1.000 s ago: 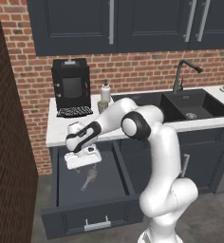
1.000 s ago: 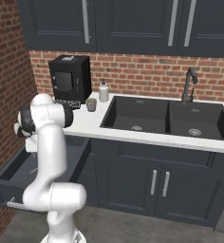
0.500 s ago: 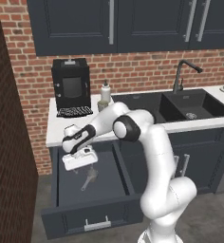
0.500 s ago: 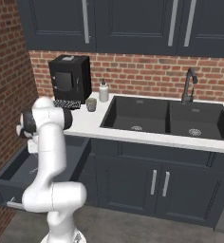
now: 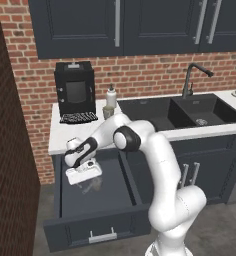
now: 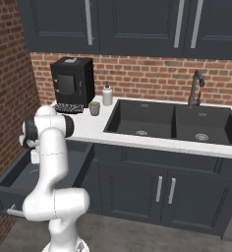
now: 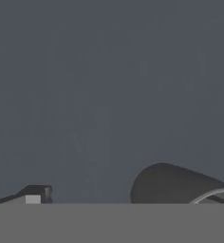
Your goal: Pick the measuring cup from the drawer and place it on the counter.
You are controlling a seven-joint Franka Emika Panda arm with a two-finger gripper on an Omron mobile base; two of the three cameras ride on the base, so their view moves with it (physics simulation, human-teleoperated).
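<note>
- The end effector (image 5: 85,176) hangs low inside the open drawer (image 5: 97,231), near its back left corner; whether its fingers are spread or pressed together cannot be told.
- In the hand view the measuring cup (image 7: 180,186) is cut off at the bottom edge.
- From the left base view, the measuring cup is a faint grey shape on the drawer floor, partly hidden beneath the hand.
- A mug (image 6: 94,108) and soap bottle (image 6: 107,94) stand on the counter (image 6: 96,129).

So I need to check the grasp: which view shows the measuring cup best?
The left base view: the cup lies faintly visible on the drawer floor, just below the hand. In the hand view, a curved rim at the lower right may be it. In the right base view the arm blocks it.
</note>
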